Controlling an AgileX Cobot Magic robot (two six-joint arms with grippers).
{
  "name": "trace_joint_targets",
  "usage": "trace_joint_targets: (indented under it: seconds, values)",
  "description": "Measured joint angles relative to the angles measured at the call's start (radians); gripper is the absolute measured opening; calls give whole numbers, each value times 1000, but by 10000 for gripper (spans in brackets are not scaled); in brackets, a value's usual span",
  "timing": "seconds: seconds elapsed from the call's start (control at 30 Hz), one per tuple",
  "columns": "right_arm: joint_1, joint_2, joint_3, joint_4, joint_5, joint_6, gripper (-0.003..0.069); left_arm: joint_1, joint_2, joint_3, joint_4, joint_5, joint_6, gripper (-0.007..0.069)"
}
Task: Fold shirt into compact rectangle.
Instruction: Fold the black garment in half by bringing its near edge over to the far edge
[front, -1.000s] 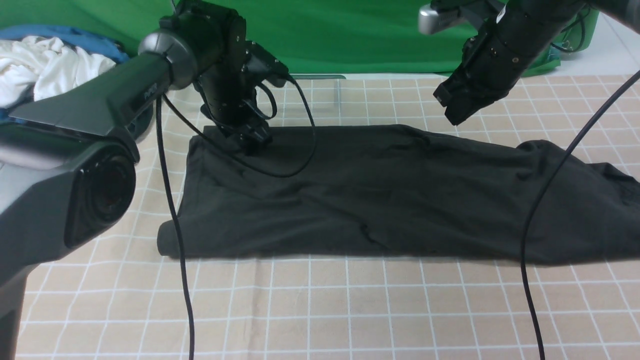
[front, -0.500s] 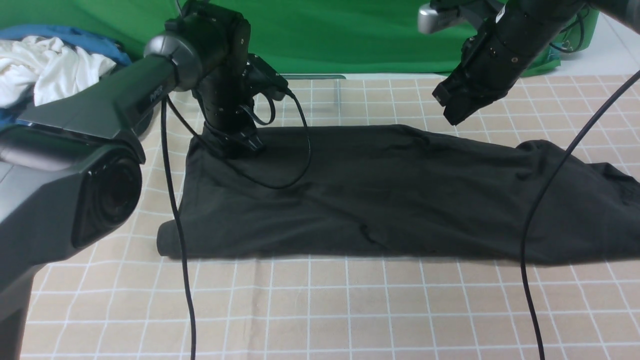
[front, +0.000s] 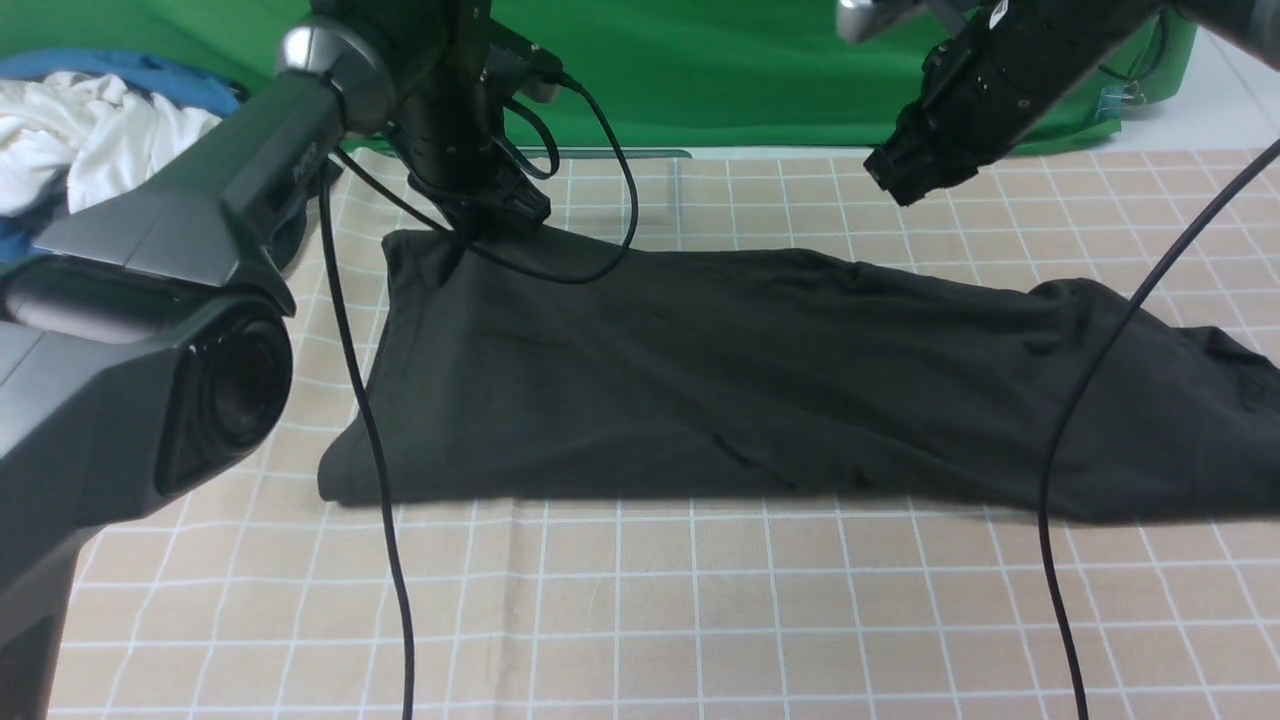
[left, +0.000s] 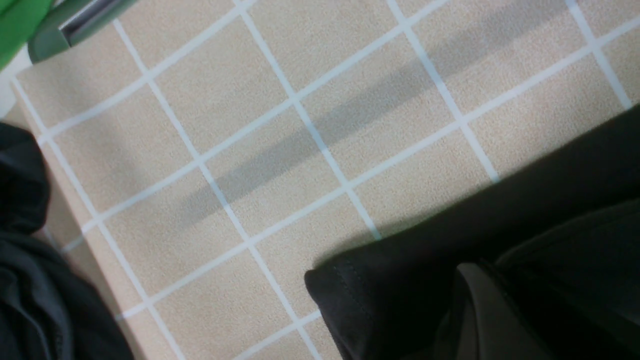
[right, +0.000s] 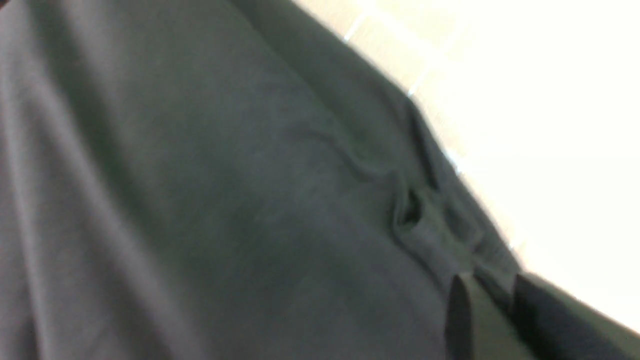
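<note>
The black shirt (front: 760, 390) lies as a long folded strip across the checked cloth, sleeve end at the right. My left gripper (front: 500, 222) is shut on the shirt's far left corner and holds it a little above the cloth. In the left wrist view the hemmed corner (left: 350, 295) hangs beside the dark finger (left: 475, 310). My right gripper (front: 898, 185) hovers in the air behind the shirt's far edge, touching nothing. The right wrist view, blurred, shows its fingertips (right: 460, 305) slightly apart over the shirt (right: 225, 200), with nothing between them.
A white garment (front: 90, 130) lies on blue fabric at the far left. Another dark garment (left: 30, 300) sits past the table's left edge. Black cables (front: 370, 480) (front: 1060, 480) hang over the shirt. A green backdrop (front: 700, 70) closes the far side.
The left gripper shut on the shirt's far left corner, then rose and moved back, pulling that end up. The right gripper rose slightly and its jaws parted.
</note>
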Motion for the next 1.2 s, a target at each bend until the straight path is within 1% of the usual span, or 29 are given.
trace_joint_targets:
  seconds: [0.07, 0.17, 0.3, 0.77, 0.8, 0.83, 0.87, 0.9, 0.97, 1.03, 1.2]
  values:
    - [0, 32, 0, -9, -26, -31, 284, 0, 0, 0, 1, 3, -4, 29]
    - [0, 88, 0, -25, -50, -44, 366, 0, 0, 0, 1, 3, -11, 29]
    - [0, 142, 0, -45, -82, -44, 389, 0, 0, 0, 1, 3, -29, 29]
    - [0, 185, 0, -51, -99, -45, 392, 0, 0, 0, -1, 3, -44, 29]
    - [0, 185, 0, -51, -99, -45, 387, 0, 0, 0, -2, 3, -45, 29]
    - [0, 185, 0, -51, -99, -45, 367, 0, 0, 0, -2, 3, -49, 29]
    - [0, 186, 0, -51, -99, -45, 323, 0, 0, 0, -2, 3, -53, 29]
    - [0, 187, 0, -51, -99, -45, 258, 0, 0, 0, -2, 3, -57, 29]
    - [0, 190, 0, -51, -99, -45, 153, 0, 0, 0, -2, 3, -63, 29]
    - [0, 197, 0, -51, -101, -43, 68, 0, 0, 0, -4, 3, -71, 29]
    - [-6, 202, -9, -54, -124, -4, 52, 0, 0, 0, 21, 3, -125, 29]
